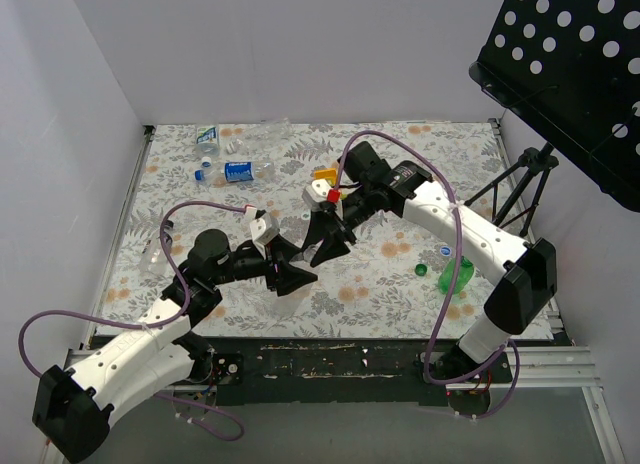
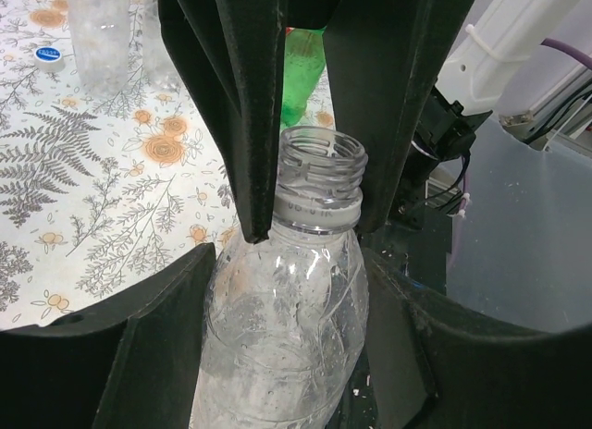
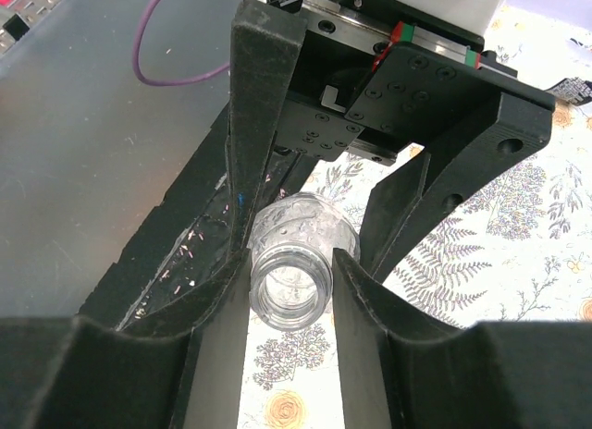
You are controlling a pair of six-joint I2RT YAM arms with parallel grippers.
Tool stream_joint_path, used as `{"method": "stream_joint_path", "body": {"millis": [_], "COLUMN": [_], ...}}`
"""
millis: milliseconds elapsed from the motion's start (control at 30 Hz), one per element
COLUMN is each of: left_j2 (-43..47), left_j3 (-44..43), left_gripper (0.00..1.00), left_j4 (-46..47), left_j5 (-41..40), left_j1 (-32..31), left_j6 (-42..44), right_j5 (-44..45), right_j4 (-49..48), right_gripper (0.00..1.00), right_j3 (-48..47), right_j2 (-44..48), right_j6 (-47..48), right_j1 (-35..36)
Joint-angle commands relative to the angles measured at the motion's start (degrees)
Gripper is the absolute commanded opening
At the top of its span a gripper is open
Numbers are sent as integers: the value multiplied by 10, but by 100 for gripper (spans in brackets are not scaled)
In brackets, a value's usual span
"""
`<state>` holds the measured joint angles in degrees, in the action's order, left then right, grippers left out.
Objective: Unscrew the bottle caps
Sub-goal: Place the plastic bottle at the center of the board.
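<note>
Clear bottle (image 2: 277,346): held at the body by the left end effector (image 2: 287,272) over the tabletop (image 1: 400,284), neck bare, no cap on it. Right end effector (image 3: 291,263): pinched narrowly on the open neck. Risk: twisting here probably unscrews nothing, and may crush the threads or wrench the bottle loose.

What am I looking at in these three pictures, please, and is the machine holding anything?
These are two robot arms bolted at a table's near edge. The overhead picture shows both, the left arm and the right arm, above a floral tablecloth. The other two pictures come from a camera on each wrist, looking along its black fingers. On the cloth rest a green bottle, a green cap beside it, and a blue-labelled bottle lying farther back. The left gripper holds a clear bottle by its body. The right gripper pinches its open neck, which has no cap.
</note>
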<state>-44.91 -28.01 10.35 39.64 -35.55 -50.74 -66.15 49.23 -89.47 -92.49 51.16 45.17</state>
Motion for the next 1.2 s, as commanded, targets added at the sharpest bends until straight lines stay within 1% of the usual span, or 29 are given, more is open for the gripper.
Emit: {"method": "stream_joint_path", "body": {"millis": [0,67,133,167,233,267,333,367,500,567,600,633,733,800,900,1000,1067,1167], "left_j2": [3,9,12,14,19,23,33,39,64,73,75,77,85,97,117,141,157,178], "left_j3": [-9,-8,-8,-7,-5,-2,1,2,2,-2,-6,-11,-35,-56,-80,-77,-59,-28], "left_gripper": [2,3,9,13,28,36,59,66,85,91,97,98,98,98,98,98,98,98], "left_j4": [31,33,34,36,36,35,31,26,-3,-25,-37,-53,-119,-163,-214,-234,-231,-213], "left_j5": [-52,-54,-56,-58,-63,-68,-82,-89,-106,-109,-112,-113,-136,-170,-244,-318,-351,-372], "left_j1": [3,3,4,3,3,4,4,3,4,4,4,4,4,4,4,4,4,4], "left_j6": [8,9,9,8,7,8,9,12,32,44,50,56,92,117,150,170,171,156], "right_j5": [-30,-29,-29,-28,-17,-12,2,10,34,41,45,54,100,139,218,308,355,386], "right_j4": [24,27,31,35,40,44,48,47,39,37,35,33,22,0,-32,-71,-74,-77], "right_gripper": [33,28,13,2,1,1,1,1,1,1,1,1,1,1,1,1,1,1], "right_j3": [-17,-18,-25,-28,-40,-47,-56,-59,-67,-72,-75,-80,-98,-118,-152,-168,-188,-223], "right_j2": [-8,-12,-15,-16,-20,-22,-24,-25,-23,-24,-25,-26,-32,-38,-53,-66,-84,-112], "right_j6": [-1,3,5,6,3,-1,-4,-9,-29,-36,-40,-44,-70,-110,-162,-188,-201,-217], "right_j1": [20,20,20,19,19,19,19,19,13,7,5,4,-6,-19,-44,-58,-59,-60]}}
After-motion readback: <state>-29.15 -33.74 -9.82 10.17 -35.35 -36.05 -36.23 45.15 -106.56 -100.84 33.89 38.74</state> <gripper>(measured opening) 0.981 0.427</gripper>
